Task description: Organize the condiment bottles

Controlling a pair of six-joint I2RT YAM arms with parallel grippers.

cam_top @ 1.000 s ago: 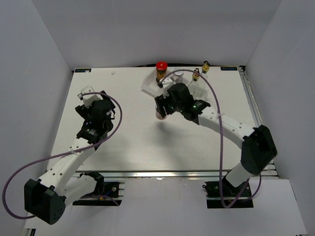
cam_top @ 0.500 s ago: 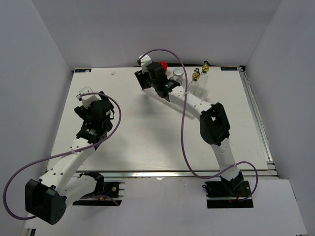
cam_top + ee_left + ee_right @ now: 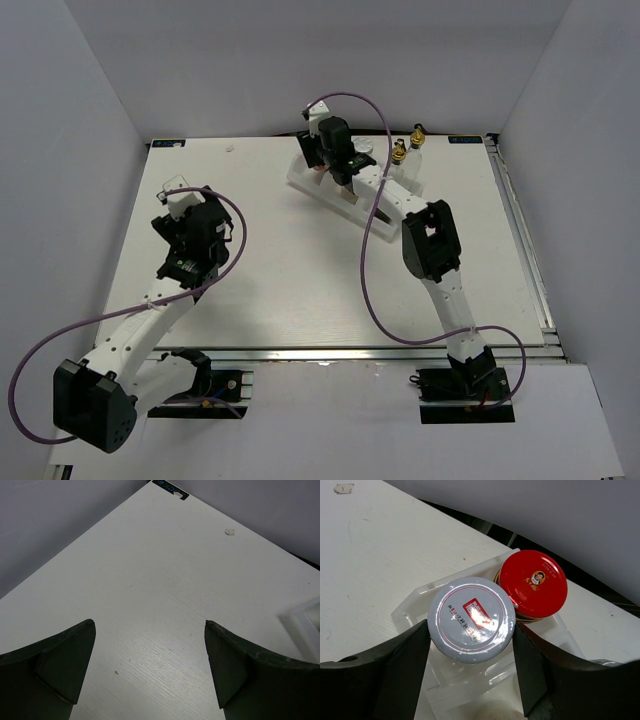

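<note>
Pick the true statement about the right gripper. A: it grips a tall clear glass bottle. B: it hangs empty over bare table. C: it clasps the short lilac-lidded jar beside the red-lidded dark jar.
C: the right wrist view shows the right gripper with a finger against each side of the short lilac-lidded jar, next to the red-lidded dark jar, above the white tray.

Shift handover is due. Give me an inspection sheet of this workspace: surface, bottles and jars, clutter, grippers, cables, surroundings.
Surface: white table, no spills seen.
Job's things: lilac-lidded jar at the tray, beside the red-lidded jar standing in it; gold-spouted bottles to the right.
Clutter: small white scrap near the far edge.
Grippers: left gripper open, empty; right gripper shut on the lilac-lidded jar.
Cables: a purple cable loops off each arm.
Surroundings: plain grey walls; nothing else seen.
</note>
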